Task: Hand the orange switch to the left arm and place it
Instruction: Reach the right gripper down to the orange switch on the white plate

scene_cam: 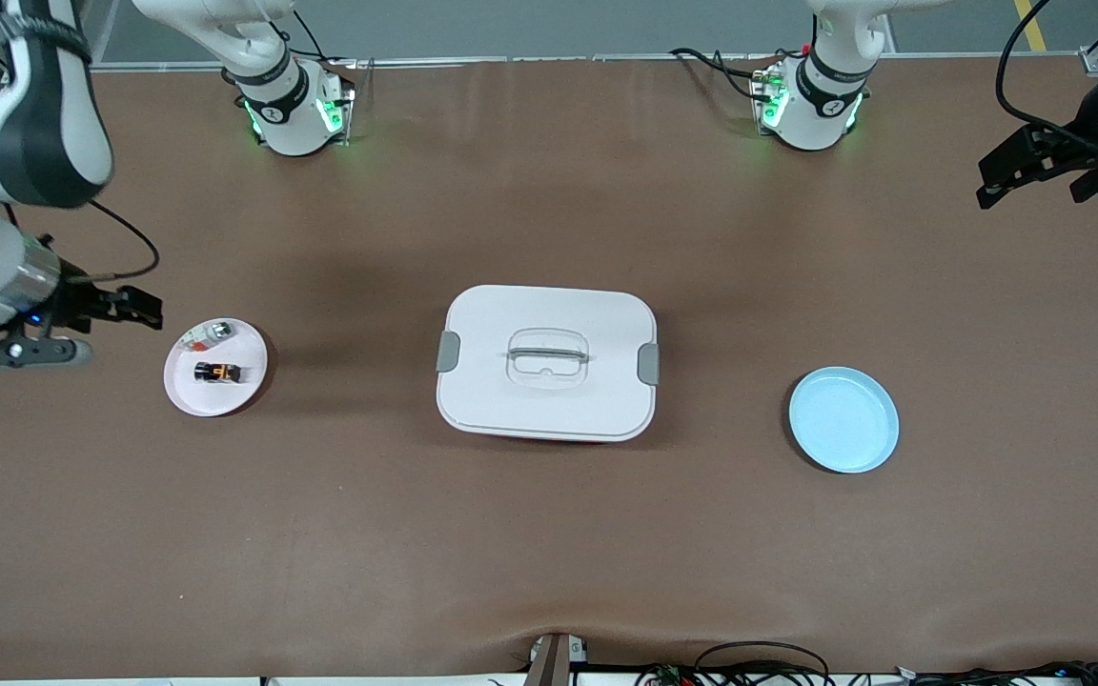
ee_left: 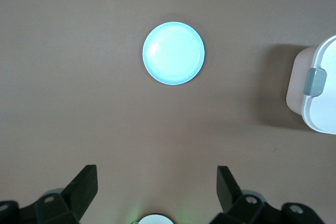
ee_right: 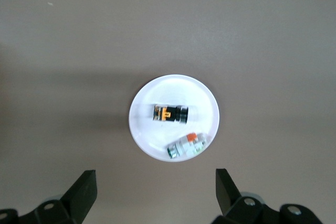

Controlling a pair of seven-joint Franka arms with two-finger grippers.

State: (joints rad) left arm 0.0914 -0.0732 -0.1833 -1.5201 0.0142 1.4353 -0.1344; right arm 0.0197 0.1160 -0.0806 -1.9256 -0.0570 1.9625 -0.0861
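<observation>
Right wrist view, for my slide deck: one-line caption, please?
Open right end effector above a pink plate holding the orange switch and a silver-green piece.

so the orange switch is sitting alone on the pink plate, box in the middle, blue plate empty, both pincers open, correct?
Not alone. The right wrist view shows the orange switch sharing the pink plate with a small silver-green piece. The rest holds: the box is in the middle, the blue plate is empty, and the left pincer and right pincer are open.
</observation>
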